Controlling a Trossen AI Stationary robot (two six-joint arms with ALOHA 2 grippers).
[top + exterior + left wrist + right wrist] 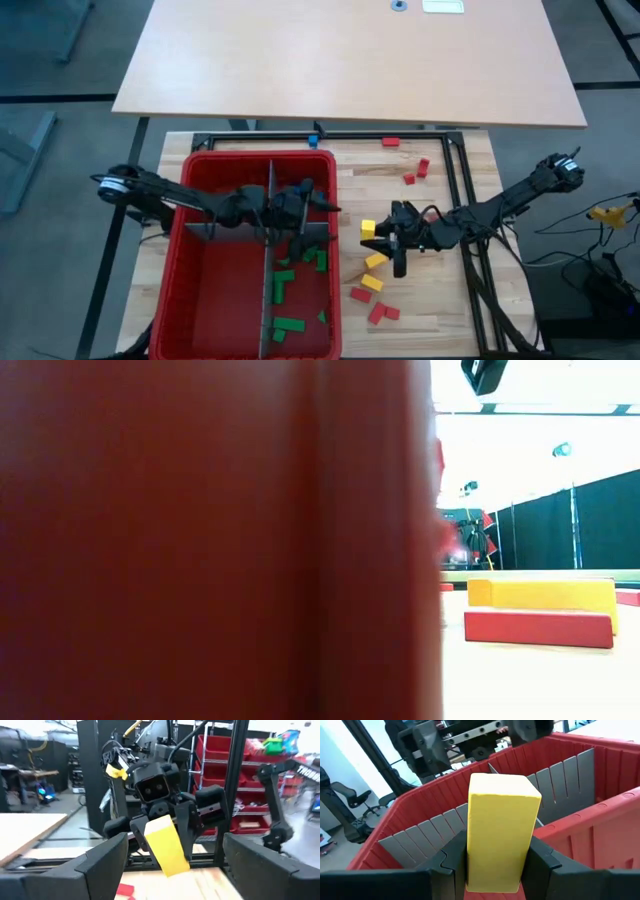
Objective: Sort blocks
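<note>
My right gripper (378, 236) is shut on a yellow block (368, 230) just off the right wall of the red bin (200, 300). In the right wrist view the block (502, 835) stands out past the fingers toward the bin. My left gripper (326, 200) hangs open over the bin's far right part, facing the right gripper, with nothing between its fingers (105, 860). Several green blocks (285, 280) lie in the bin's right compartment. Yellow blocks (374, 272) and red blocks (380, 312) lie on the table right of the bin. My right gripper pinches the yellow block between its two fingers, on two opposite long sides (470, 865) near one end. The fingers slant down from the table's right. Most of the block sticks out beyond the fingertips (186, 827), tilted, and it looks lifted off the table.
Grey slotted dividers (268, 250) split the bin. More red blocks (416, 172) and a blue block (313, 140) lie toward the far side. A black frame (465, 200) runs along the far and right sides. In the low view the bin wall (200, 540) fills most of the picture.
</note>
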